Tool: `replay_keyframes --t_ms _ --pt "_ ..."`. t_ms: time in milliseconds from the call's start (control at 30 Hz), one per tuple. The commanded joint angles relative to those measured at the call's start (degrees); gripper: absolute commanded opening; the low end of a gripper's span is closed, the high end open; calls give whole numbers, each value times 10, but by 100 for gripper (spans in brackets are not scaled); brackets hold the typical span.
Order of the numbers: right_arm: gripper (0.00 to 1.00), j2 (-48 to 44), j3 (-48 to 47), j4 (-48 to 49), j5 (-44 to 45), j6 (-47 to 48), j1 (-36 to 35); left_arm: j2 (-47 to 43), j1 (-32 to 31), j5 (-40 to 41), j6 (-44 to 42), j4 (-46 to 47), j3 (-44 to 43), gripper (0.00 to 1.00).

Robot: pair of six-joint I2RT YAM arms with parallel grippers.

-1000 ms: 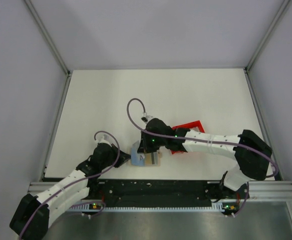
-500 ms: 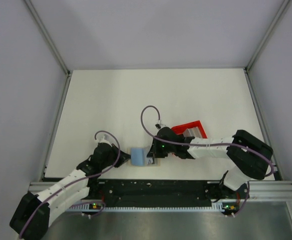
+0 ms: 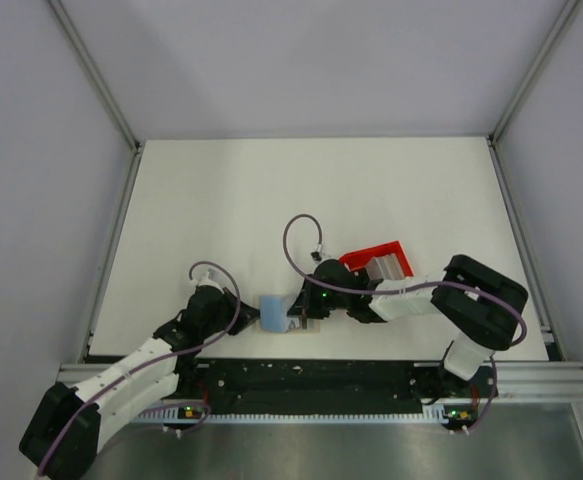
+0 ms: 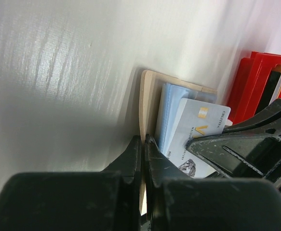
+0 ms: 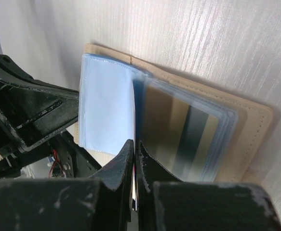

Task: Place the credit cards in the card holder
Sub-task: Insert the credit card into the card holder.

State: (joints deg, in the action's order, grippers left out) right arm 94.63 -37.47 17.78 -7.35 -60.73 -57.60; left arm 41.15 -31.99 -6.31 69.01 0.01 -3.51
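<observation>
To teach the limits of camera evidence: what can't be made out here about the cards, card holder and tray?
Top view: pockets of the card holder, covered by the left gripper and right gripper; cards in the red tray, too small to count.
Left wrist: print on the white card, partly behind the right gripper; tray cut by the frame edge.
Right wrist: white card's face, seen edge-on between the fingers.

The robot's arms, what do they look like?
The left arm and right arm have white tube parts and chunky black joints. A thin purple cable loops off each wrist. A tiny green light glows on the right arm. The left hand and right hand each have two black, scuffed fingers.
</observation>
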Motion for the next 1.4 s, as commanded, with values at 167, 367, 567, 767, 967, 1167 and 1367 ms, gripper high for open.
replay_keyframes --t_ms 167,367,567,767,967,1167,1367 --pt "0 41 20 81 -26 -24 7 3 -1 9 -7 23 76 0" --pt "0 34 30 107 -12 -25 23 3 -1 8 -11 20 75 0" --pt "0 20 38 96 6 -8 40 2 -2 6 -10 17 75 0" --pt "0 58 37 149 -38 -33 38 3 -2 8 -9 20 75 0" --pt "0 71 24 154 -47 -44 26 5 -2 8 -9 22 75 0" --pt "0 68 -9 33 -42 -58 14 5 -1 9 -9 23 75 0" --pt "11 56 -42 -79 -18 -41 2 5 -2 9 -8 24 76 0"
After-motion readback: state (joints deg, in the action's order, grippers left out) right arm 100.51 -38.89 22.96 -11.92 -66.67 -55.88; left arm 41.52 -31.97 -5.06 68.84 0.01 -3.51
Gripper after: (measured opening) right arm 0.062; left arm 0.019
